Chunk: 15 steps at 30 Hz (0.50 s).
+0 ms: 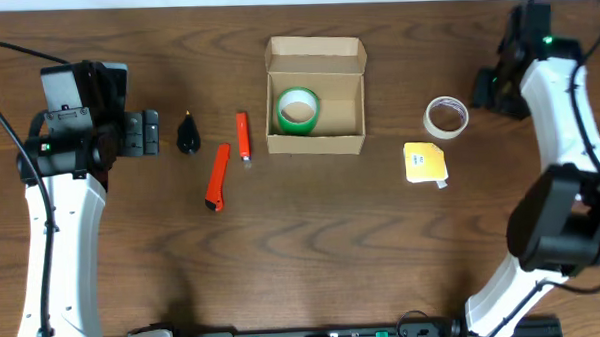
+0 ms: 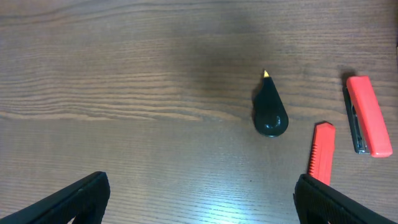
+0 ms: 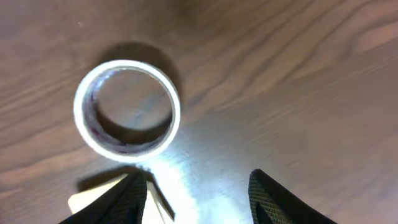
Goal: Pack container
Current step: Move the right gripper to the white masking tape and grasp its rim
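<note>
The container is a brown cardboard box standing open at the table's middle back, its lid flap folded back. A green tape roll lies inside it on the left. A white tape roll lies to the right of the box and also shows in the right wrist view. My right gripper is open and empty, just right of the white roll. My left gripper is open and empty, left of a black teardrop-shaped object.
An orange box cutter and a red stapler-like tool lie between the black object and the box. A yellow sticky-note pad lies in front of the white roll.
</note>
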Each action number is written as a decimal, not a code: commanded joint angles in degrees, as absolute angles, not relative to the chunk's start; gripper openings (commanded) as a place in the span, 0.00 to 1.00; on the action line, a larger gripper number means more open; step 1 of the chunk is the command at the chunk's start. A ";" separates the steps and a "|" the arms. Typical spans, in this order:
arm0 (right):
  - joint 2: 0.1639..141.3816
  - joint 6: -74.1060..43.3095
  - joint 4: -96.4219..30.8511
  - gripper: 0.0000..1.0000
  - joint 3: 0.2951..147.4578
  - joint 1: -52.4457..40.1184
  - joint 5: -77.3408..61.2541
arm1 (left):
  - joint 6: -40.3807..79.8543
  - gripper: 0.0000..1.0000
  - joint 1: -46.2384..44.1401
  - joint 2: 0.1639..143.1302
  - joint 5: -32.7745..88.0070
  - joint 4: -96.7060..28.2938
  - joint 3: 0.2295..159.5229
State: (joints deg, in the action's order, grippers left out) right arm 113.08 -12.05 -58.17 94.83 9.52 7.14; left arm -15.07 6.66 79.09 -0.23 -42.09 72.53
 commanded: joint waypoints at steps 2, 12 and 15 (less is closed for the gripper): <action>116.49 -13.26 -55.42 0.55 93.19 9.19 6.20 | -15.44 0.95 6.83 79.24 -0.60 -42.22 73.76; 122.39 -14.44 -51.05 0.54 93.19 8.91 5.56 | -15.44 0.95 6.83 79.24 -0.60 -42.22 73.76; 123.44 -14.76 -50.50 0.53 93.19 8.93 5.82 | -15.44 0.95 6.83 79.24 -0.60 -42.22 73.76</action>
State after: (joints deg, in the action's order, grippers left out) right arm 121.95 -13.32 -50.89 93.45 9.41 5.91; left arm -15.07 6.66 79.09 -0.23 -42.06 72.53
